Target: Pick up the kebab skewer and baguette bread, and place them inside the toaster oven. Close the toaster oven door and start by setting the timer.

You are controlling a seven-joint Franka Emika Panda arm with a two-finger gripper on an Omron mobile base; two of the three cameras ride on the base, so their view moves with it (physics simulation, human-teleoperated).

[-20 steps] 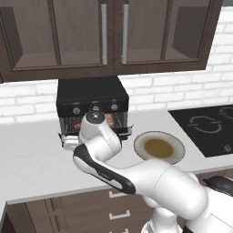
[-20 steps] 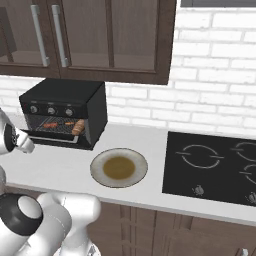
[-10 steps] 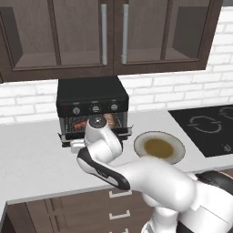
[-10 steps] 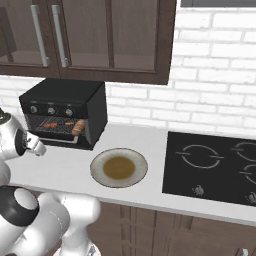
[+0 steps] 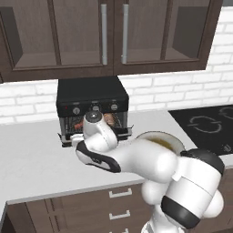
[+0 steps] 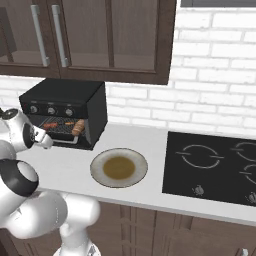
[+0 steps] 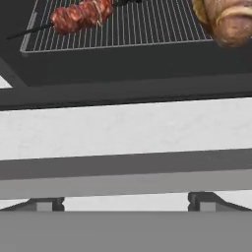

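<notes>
The black toaster oven (image 5: 91, 98) (image 6: 65, 102) stands on the counter with its door (image 5: 123, 132) (image 6: 67, 142) (image 7: 123, 74) dropped flat. On the wire rack (image 7: 133, 29) inside, the kebab skewer (image 7: 81, 14) (image 6: 50, 125) lies on the left and the baguette bread (image 7: 224, 19) (image 6: 78, 127) (image 5: 109, 119) on the right. My gripper (image 7: 126, 203) (image 6: 46, 143) hangs open and empty at the door's front edge. A grey bar (image 7: 123, 172) runs across just ahead of the fingertips (image 7: 47, 203). In the left base view my wrist covers the gripper.
A round plate (image 6: 119, 167) (image 5: 173, 142) with a brown centre lies on the counter to the right of the oven. A black cooktop (image 6: 215, 165) (image 5: 205, 125) lies further right. Dark wall cabinets (image 5: 113, 32) hang above the oven.
My hand has drifted a little toward the front edge of the dropped door. The jaws have stayed open, and the skewer and bread have not moved.
</notes>
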